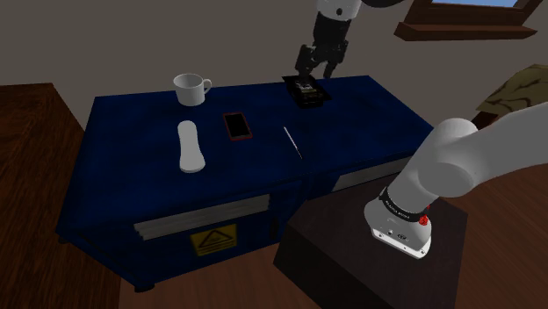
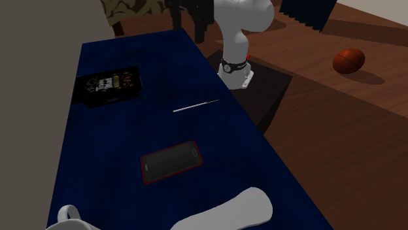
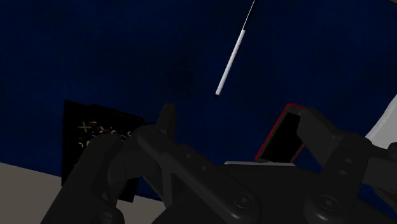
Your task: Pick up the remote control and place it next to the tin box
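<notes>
Jaws hang spread apart and empty above the tin box (image 1: 306, 91) at the far edge of the blue counter (image 1: 378, 118). The white remote control (image 1: 189, 147) lies flat, well apart from them, past a thin rod (image 1: 292, 142) and a red-edged black slab (image 1: 237, 125), near a mug (image 1: 191, 88). The second exterior view's lower edge cuts the remote off.

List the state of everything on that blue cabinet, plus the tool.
Tool: open, empty.
Remote: lying flat, not held.
Tin box: resting flat.
Mug: upright.
Phone: flat, screen dark.
Rod: lying flat.
</notes>
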You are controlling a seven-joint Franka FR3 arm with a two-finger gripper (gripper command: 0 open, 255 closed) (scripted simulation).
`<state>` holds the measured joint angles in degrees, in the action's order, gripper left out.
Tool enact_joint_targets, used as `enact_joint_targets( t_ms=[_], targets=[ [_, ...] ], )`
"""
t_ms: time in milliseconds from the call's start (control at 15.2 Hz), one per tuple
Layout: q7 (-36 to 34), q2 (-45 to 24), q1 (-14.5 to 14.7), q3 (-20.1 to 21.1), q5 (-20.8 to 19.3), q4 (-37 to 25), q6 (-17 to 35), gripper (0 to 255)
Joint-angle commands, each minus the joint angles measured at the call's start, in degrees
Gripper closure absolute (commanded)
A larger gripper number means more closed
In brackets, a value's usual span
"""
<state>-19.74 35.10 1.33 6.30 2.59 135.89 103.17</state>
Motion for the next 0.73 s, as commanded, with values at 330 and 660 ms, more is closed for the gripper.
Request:
enact_joint_targets(
  t_ms=[330, 660],
  targets=[
    [-9.48, -11.80, 0.97, 6.28, 1.71, -3.74, 7.90, 0],
    [-16.69, -21.68, 1.41, 10.37, 0.80, -9.08, 12.20, 0]
  ],
)
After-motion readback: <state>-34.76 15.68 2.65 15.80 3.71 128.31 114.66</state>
